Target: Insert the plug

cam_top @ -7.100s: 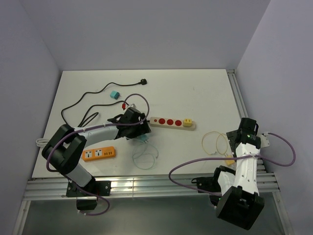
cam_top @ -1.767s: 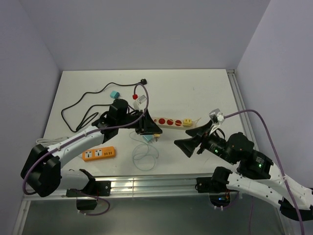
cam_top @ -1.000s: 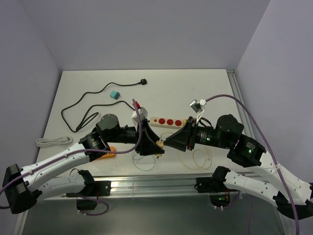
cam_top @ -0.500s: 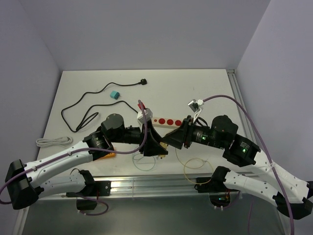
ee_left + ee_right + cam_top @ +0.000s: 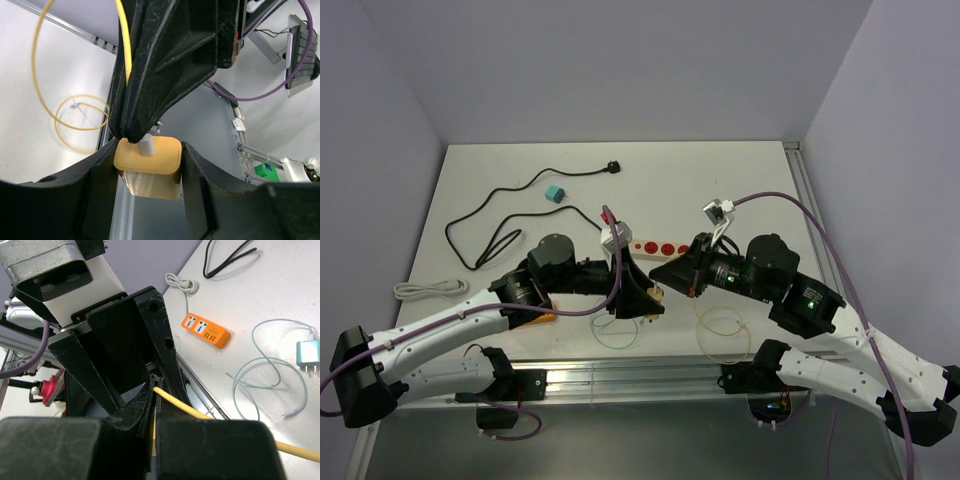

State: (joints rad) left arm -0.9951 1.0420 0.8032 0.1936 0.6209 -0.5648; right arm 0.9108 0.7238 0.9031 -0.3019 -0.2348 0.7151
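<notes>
Two grippers are meeting tip to tip over the near edge of the table (image 5: 740, 190). The left gripper (image 5: 645, 300) is clamping the yellow adapter (image 5: 147, 161) between its fingers. The right gripper (image 5: 132, 138) is pressing its jaws together on the white plug (image 5: 146, 145), which is touching the adapter's face; how deep it is sitting cannot be told. A skewed push is likely to be jamming the plug or twisting the adapter in its hold. Farther out, the slack yellow cable (image 5: 720, 325) is looping where it could be snagging.
</notes>
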